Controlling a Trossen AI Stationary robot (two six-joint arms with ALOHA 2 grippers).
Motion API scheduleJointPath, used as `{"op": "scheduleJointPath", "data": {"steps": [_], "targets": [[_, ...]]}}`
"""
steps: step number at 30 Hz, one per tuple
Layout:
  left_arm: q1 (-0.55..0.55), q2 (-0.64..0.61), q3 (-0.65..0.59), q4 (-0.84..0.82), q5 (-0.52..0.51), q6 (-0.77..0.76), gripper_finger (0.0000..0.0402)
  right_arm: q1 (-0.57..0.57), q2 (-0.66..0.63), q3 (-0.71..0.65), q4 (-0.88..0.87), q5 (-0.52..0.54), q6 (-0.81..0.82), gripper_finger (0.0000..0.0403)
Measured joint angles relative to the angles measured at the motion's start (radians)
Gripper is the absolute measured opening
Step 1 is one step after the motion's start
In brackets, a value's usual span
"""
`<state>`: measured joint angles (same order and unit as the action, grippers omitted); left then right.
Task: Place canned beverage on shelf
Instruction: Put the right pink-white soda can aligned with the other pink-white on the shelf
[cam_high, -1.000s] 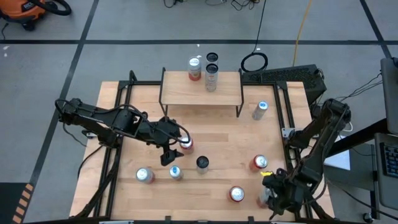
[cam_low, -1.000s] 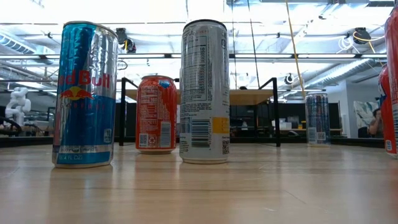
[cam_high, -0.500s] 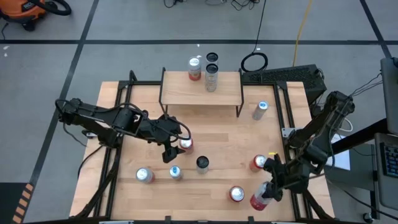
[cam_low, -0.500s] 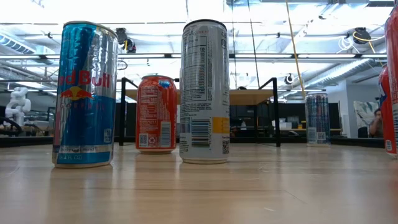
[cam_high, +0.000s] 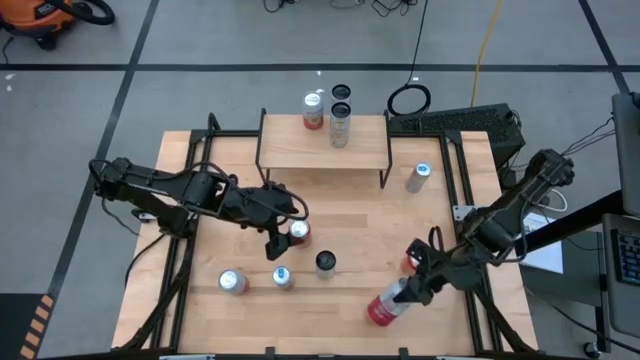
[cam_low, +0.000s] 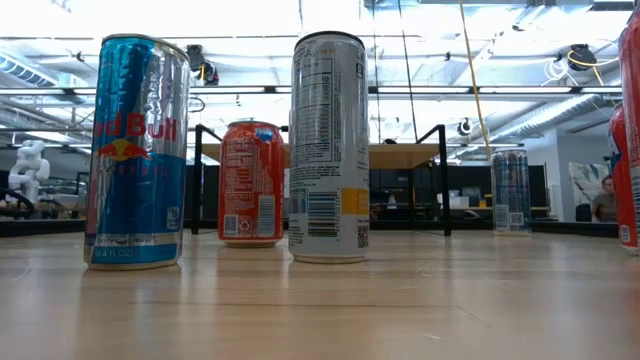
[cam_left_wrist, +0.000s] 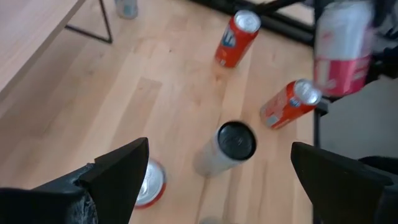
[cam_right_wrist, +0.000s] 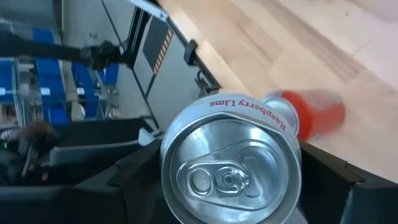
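The right gripper (cam_high: 398, 298) has its fingers clamped on a pink-and-white raspberry can (cam_high: 385, 306), held tilted above the table's front right. Just beyond its fingertips, an orange can (cam_right_wrist: 314, 113) lies blurred on the wood, probably standing. The left gripper (cam_high: 277, 240) hovers with fingers spread wide over a red can (cam_high: 298, 232). Farthest back stands the shelf (cam_high: 322, 143), bearing three cans.

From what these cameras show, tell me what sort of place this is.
Probably a robotics lab or workshop. The wooden table stands on a bare grey floor with cables and an orange shop vacuum; the low view shows exposed ceiling lights and workbenches behind the cans.
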<state>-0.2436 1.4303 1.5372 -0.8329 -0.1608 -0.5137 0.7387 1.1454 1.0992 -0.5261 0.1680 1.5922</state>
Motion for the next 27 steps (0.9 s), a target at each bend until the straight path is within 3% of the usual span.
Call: {"op": "scheduleJointPath", "data": {"steps": [14,20,27], "targets": [[-0.041,0.000,0.000,0.250,0.032,0.181,0.0395,-0.161,0.001,0.000,0.179,0.215,-0.039,0.0279],[-0.039,0.000,0.000,0.267,0.029,0.304,0.0395,-0.229,0.001,0.000,0.229,0.287,-0.091,0.0279],[0.013,0.031,0.002,0.281,0.028,0.312,0.0395,-0.297,0.002,0.000,0.268,0.305,-0.148,0.0279]]}}
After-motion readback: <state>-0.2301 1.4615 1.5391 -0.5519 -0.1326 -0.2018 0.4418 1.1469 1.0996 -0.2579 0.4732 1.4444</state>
